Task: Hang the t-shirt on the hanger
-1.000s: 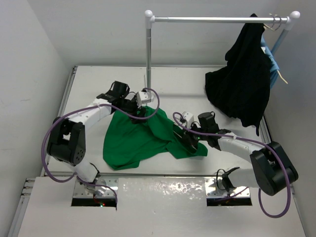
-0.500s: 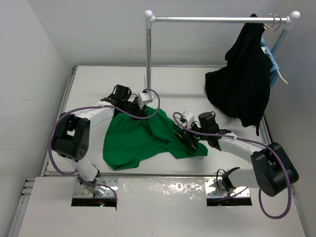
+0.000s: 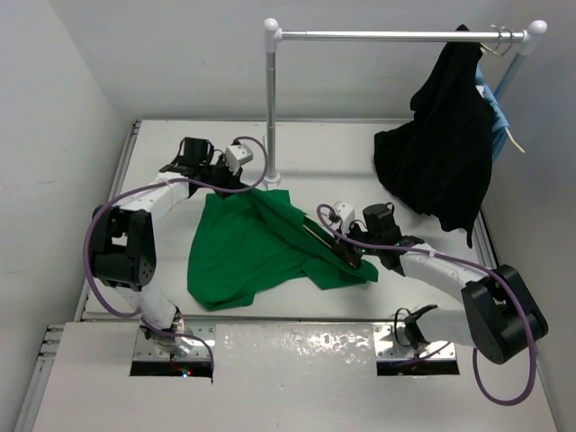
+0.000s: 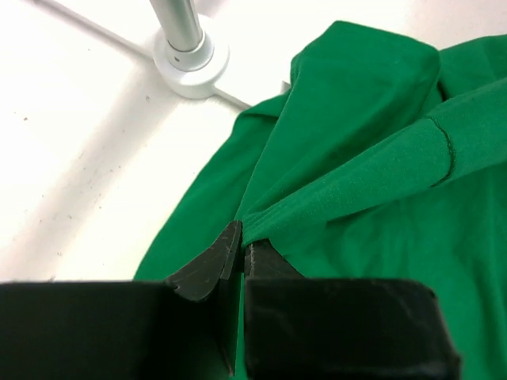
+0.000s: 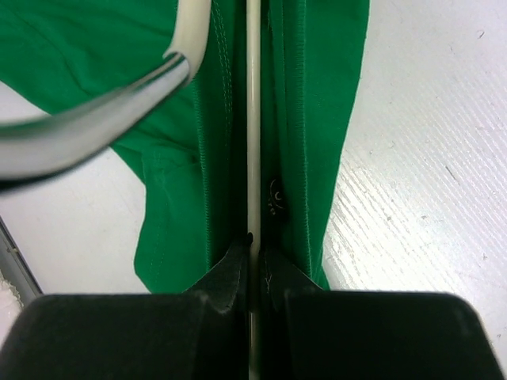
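Top view: a bright green cloth t-shirt [image 3: 256, 247] is lying crumpled on the white tabletop [image 3: 360, 153], in the middle of the frame. The left tool [image 3: 245, 186] is reaching in from the left and meeting the t-shirt's upper edge, just beside the foot of a silver metal rack pole [image 3: 270, 99]. The right tool [image 3: 346, 255] is resting on the t-shirt's right side. At upper right, a black garment [image 3: 441, 162] is hanging from the rack's rail and trailing onto the tabletop, with a light-blue garment [image 3: 498, 121] showing behind it.

Left wrist view: the left tool's black fingers [image 4: 210, 265] are pressing almost together at the lower centre, pinching a raised fold of the t-shirt that is stretching toward the upper right. The pole's round white base [image 4: 190, 55] is standing at the top, left of the cloth.

Right wrist view: the right tool's jaws are closing tight at the lower centre on the thin straight bar of a cream triangular hanger [image 5: 253, 119], which is running straight up the frame. Green cloth is lying along both sides of the bar. The hanger's silver metal hook [image 5: 79, 134] is curving across the upper left.
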Controlling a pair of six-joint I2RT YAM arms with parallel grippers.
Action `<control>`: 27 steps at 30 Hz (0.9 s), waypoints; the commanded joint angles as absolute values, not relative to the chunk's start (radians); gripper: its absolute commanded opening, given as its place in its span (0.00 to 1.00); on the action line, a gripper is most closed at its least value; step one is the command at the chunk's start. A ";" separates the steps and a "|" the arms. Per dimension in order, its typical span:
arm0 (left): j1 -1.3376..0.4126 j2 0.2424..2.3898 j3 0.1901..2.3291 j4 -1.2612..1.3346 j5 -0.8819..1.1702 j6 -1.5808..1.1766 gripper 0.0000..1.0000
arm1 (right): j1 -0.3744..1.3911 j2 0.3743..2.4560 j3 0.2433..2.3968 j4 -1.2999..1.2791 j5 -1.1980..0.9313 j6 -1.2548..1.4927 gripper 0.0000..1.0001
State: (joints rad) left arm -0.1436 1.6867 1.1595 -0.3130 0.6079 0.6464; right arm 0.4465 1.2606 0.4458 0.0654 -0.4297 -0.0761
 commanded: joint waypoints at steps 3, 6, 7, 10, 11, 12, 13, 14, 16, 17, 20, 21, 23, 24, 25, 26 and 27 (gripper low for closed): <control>-0.137 1.678 1.216 -0.276 0.488 0.660 0.00 | 0.440 1.224 0.479 0.037 -0.442 -0.084 0.00; -0.137 1.710 1.223 -0.259 0.440 0.663 0.00 | 0.439 1.207 0.485 0.018 -0.443 -0.083 0.00; -0.135 1.718 1.226 -0.255 0.421 0.664 0.00 | 0.440 1.192 0.488 0.012 -0.442 -0.081 0.00; -0.137 1.749 1.226 -0.253 0.414 0.661 0.00 | 0.442 1.166 0.486 0.009 -0.442 -0.058 0.00; -0.140 1.750 1.215 -0.261 0.434 0.676 0.00 | 0.443 1.149 0.488 0.008 -0.442 -0.039 0.00; -0.143 1.741 1.204 -0.270 0.464 0.690 0.00 | 0.445 1.143 0.489 0.011 -0.442 -0.026 0.00; -0.159 1.733 1.175 -0.279 0.512 0.701 0.00 | 0.446 1.134 0.491 0.012 -0.440 -0.012 0.00; -0.172 1.712 1.160 -0.282 0.528 0.728 0.00 | 0.446 1.131 0.495 0.011 -0.440 0.015 0.00; -0.213 1.689 1.115 -0.288 0.558 0.756 0.00 | 0.449 1.123 0.509 0.003 -0.436 0.046 0.00; -0.224 1.668 1.105 -0.290 0.564 0.771 0.03 | 0.449 1.120 0.515 0.003 -0.430 0.067 0.00; -0.242 1.643 1.092 -0.299 0.617 0.769 0.30 | 0.449 1.112 0.535 -0.028 -0.414 0.098 0.00; -0.242 1.638 1.097 -0.305 0.635 0.761 0.36 | 0.449 1.112 0.546 -0.043 -0.410 0.103 0.00; -0.242 1.628 1.117 -0.307 0.634 0.724 0.46 | 0.448 1.114 0.557 -0.061 -0.376 0.112 0.00; -0.241 1.626 1.129 -0.310 0.614 0.707 0.47 | 0.449 1.118 0.567 -0.084 -0.362 0.115 0.00; -0.242 1.626 1.155 -0.310 0.600 0.689 0.49 | 0.448 1.121 0.574 -0.097 -0.351 0.114 0.00; -0.242 1.623 1.170 -0.316 0.588 0.652 0.49 | 0.449 1.121 0.581 -0.107 -0.327 0.118 0.00; -0.242 1.621 1.198 -0.328 0.565 0.640 0.50 | 0.449 1.127 0.592 -0.120 -0.318 0.126 0.00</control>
State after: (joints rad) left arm -0.2474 1.6726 1.1156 -0.3428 0.5785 0.7029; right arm 0.4477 1.1389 0.5228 -0.1051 -0.3653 0.0895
